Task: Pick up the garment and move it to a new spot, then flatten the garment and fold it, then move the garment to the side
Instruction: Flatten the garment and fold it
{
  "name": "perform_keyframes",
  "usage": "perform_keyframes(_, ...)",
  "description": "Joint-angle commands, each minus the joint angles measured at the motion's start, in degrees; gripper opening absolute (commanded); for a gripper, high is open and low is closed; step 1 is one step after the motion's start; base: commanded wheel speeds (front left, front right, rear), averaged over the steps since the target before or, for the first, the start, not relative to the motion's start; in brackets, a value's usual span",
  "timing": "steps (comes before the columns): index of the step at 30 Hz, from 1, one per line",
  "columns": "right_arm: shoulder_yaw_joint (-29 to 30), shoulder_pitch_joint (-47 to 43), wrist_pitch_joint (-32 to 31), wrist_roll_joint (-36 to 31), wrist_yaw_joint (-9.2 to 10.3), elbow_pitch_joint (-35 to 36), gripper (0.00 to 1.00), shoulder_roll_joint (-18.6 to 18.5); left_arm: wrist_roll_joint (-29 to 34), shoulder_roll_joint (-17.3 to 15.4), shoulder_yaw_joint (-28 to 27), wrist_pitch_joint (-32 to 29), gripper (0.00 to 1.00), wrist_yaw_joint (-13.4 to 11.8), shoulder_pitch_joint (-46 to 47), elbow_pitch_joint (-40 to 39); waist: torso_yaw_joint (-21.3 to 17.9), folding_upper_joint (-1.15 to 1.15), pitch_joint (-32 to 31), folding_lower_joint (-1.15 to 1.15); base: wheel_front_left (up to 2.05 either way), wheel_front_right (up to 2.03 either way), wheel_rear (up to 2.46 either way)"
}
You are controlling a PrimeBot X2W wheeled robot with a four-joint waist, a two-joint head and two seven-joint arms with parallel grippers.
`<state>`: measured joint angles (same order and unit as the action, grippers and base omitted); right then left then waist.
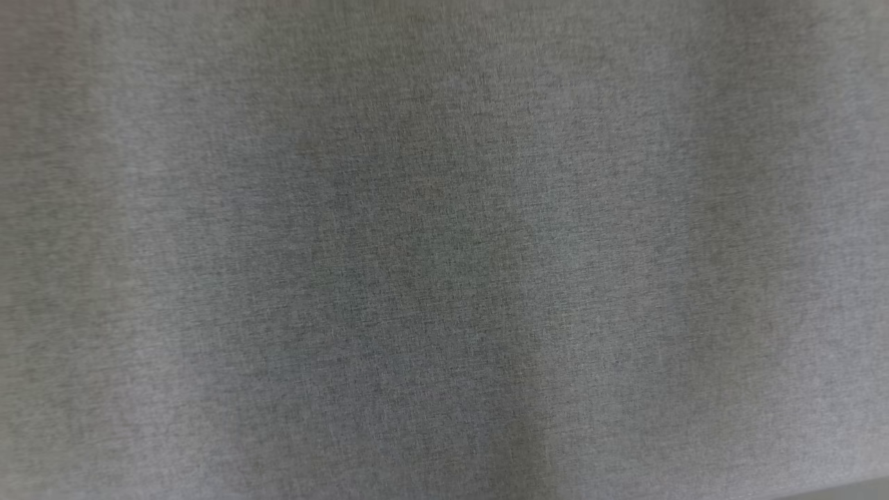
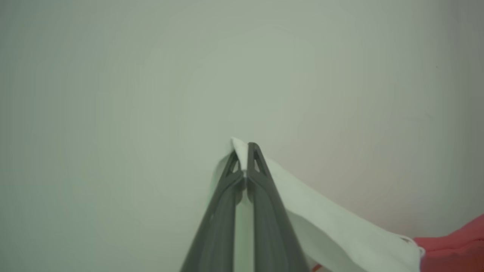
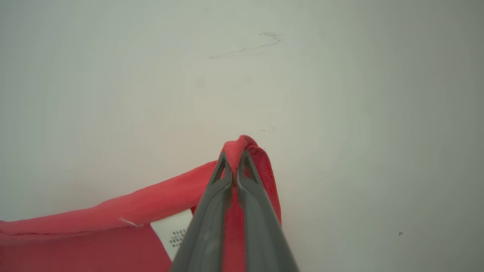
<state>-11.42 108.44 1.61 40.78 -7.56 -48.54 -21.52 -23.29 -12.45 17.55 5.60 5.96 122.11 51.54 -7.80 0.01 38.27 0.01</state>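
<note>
The garment is red with a white part. In the left wrist view my left gripper (image 2: 246, 149) is shut on a corner of the white fabric (image 2: 332, 226), which trails off to the lower right and meets the red cloth (image 2: 453, 249). In the right wrist view my right gripper (image 3: 237, 151) is shut on a bunched edge of the red garment (image 3: 113, 226), which stretches away to the lower left. A white care label (image 3: 174, 234) shows beside the fingers.
A pale, plain surface (image 2: 151, 94) lies behind both grippers, with faint dark scuff marks (image 3: 245, 47) in the right wrist view. A blurred grey woven cloth surface (image 1: 444, 250) spreads across the head view; I cannot tell what it belongs to.
</note>
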Motion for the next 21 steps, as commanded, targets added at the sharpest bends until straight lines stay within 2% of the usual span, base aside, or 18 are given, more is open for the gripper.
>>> perform_keyframes(1,0.0,0.6,0.6,-0.9,0.15,-1.2,0.0,-0.4,0.4,0.4,0.2,0.6,0.0,0.1,1.5,1.4,-0.6,-0.01,2.3,-0.01,0.0,0.0,0.0)
perform_keyframes(9,1.3,5.2,1.9,-2.5,0.15,-7.6,0.0,0.4,0.8,1.2,1.7,4.3,0.0,0.5,5.6,9.0,0.0,-0.01,4.4,-0.01,0.0,0.0,0.0)
perform_keyframes(21,0.6,6.1,3.9,-3.3,0.15,-10.9,0.0,1.2,0.8,0.9,3.6,6.2,0.0,1.0,8.0,15.2,-0.2,-0.01,5.9,-0.01,0.0,0.0,0.0)
